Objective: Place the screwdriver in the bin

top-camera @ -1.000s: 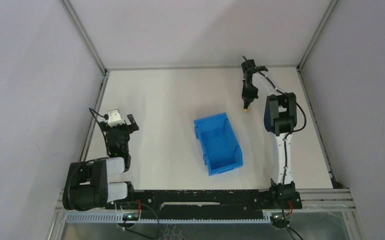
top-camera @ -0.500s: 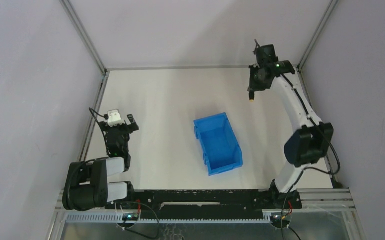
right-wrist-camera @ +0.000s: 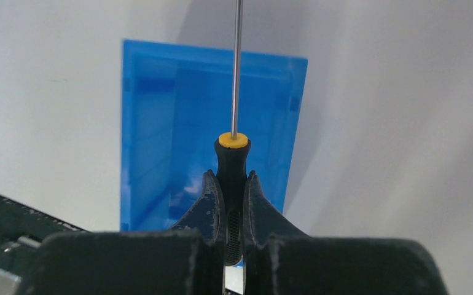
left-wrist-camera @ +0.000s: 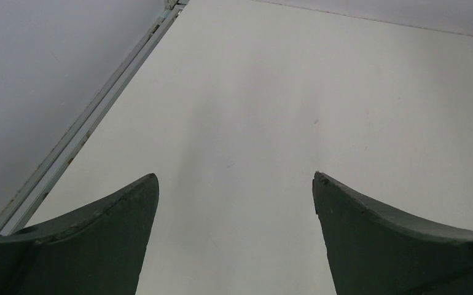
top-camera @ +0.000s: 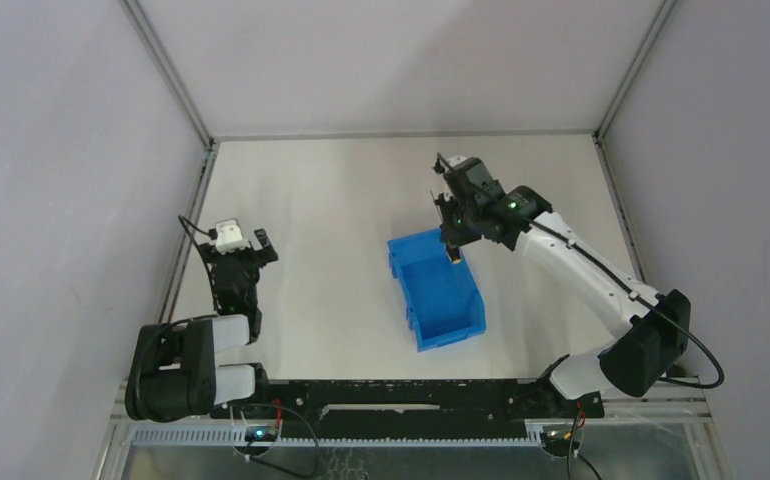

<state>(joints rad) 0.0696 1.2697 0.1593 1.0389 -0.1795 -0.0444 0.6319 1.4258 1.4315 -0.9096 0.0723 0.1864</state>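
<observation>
The blue bin (top-camera: 442, 296) sits open-topped near the middle of the table; it also shows in the right wrist view (right-wrist-camera: 154, 123). My right gripper (top-camera: 452, 238) hangs over the bin's far end. In the right wrist view it (right-wrist-camera: 229, 176) is shut on the black handle of the screwdriver (right-wrist-camera: 232, 155). The yellow collar and thin metal shaft point away from the jaws, over the bin's inside. In the top view the screwdriver (top-camera: 453, 256) is only a small dark bit under the gripper. My left gripper (top-camera: 236, 245) rests at the left, open and empty (left-wrist-camera: 234, 178).
Metal frame rails (top-camera: 187, 225) and grey walls (top-camera: 61, 150) bound the table on the left, back and right. A black rail (top-camera: 401, 392) runs along the near edge between the arm bases.
My right arm has swung from the back right corner to the left and nearer, carrying the screwdriver over the bin's far end. The left arm has not moved.
</observation>
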